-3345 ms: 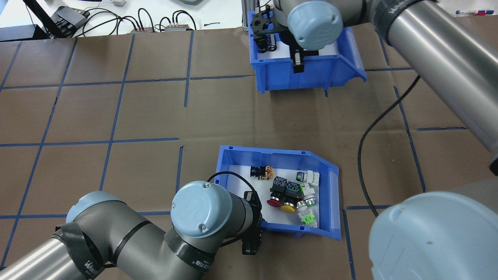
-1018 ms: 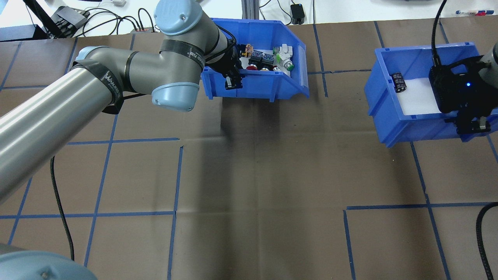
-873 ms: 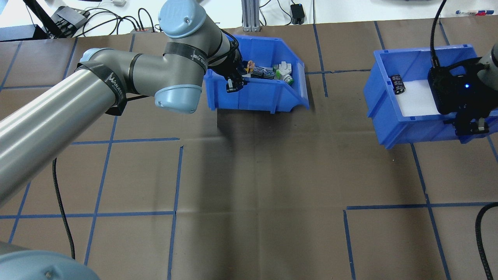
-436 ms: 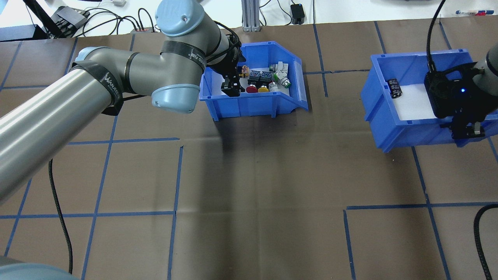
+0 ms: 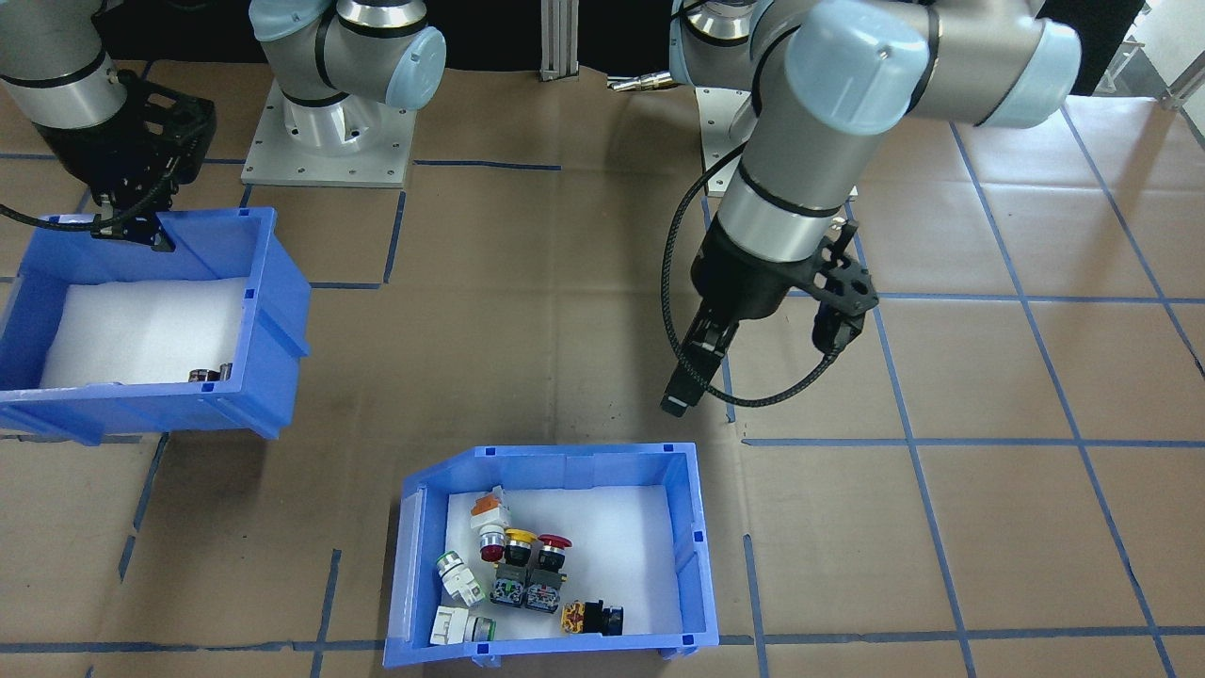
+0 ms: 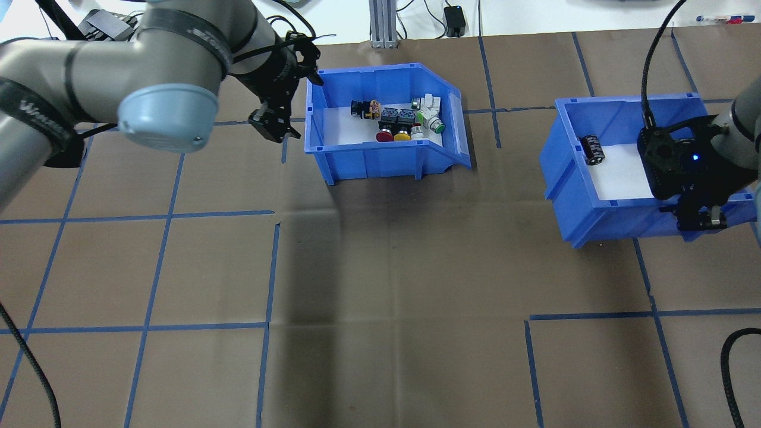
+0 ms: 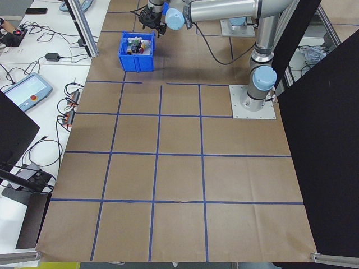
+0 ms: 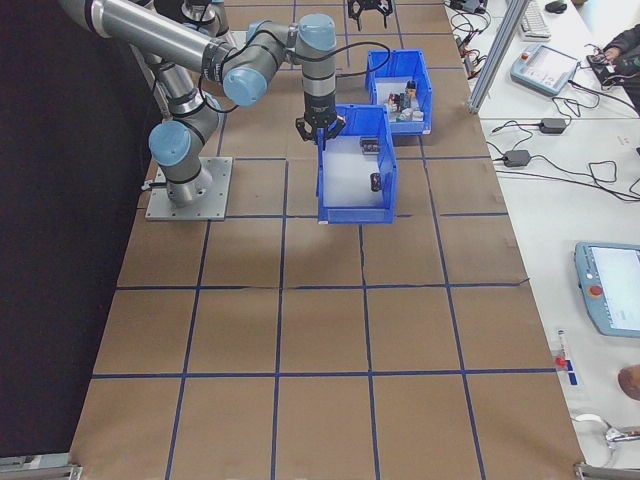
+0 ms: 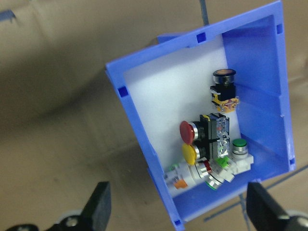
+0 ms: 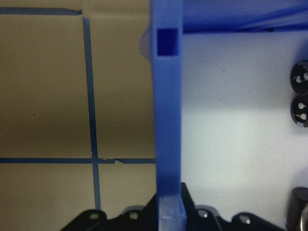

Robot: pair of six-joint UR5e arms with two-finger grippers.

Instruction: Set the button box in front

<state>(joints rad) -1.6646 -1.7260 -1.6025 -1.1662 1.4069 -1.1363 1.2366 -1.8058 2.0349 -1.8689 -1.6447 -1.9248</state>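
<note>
Left gripper [image 6: 274,122] just left of button box [image 6: 380,156], fingers [image 9: 98,208] spread, holding nothing, not touching box. Button box flat on desk [image 6: 392,285], at far edge from robot, buttons [image 6: 397,119] inside. Right of button box, well apart: second blue box [image 6: 600,199], tilted, right gripper [image 6: 701,217] pinching its wall. Risk: arm swings, bumps button box, slides it. Risk: tilted box slips, black parts [image 6: 592,148] roll out.

Even, bright overhead light. Soft broad shadow on the worktop [image 6: 380,267] below the button box [image 6: 380,157] in the overhead view. Left wrist view slightly blurred; right wrist view soft, close-up.
</note>
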